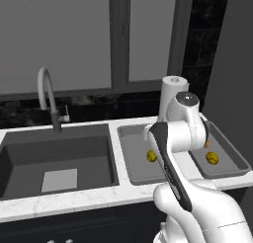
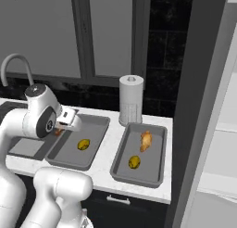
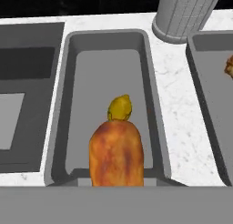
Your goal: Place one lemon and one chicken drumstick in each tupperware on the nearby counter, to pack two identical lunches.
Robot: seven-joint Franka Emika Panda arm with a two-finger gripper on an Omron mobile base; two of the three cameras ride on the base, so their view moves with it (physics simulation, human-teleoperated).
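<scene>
My gripper (image 2: 64, 125) is shut on a chicken drumstick (image 3: 116, 157), an orange-brown lump held above the near end of the left tupperware (image 3: 104, 68). Its fingertips are just visible on either side of the meat. A lemon (image 3: 120, 108) lies in that tray just beyond the drumstick, the same lemon (image 2: 83, 144) that shows from the right base. The right tupperware (image 2: 155, 162) holds another lemon (image 2: 134, 162) and a second drumstick (image 2: 146, 140). Both trays sit side by side on the white marble counter (image 2: 109, 150). In the left base view my arm covers much of the left tupperware (image 1: 131, 158).
A paper towel roll (image 2: 131, 99) stands behind the gap between the trays. The dark sink (image 1: 59, 158) with its curved faucet (image 1: 47, 96) lies left of the trays. A tall dark panel (image 2: 203, 106) closes the counter's right end.
</scene>
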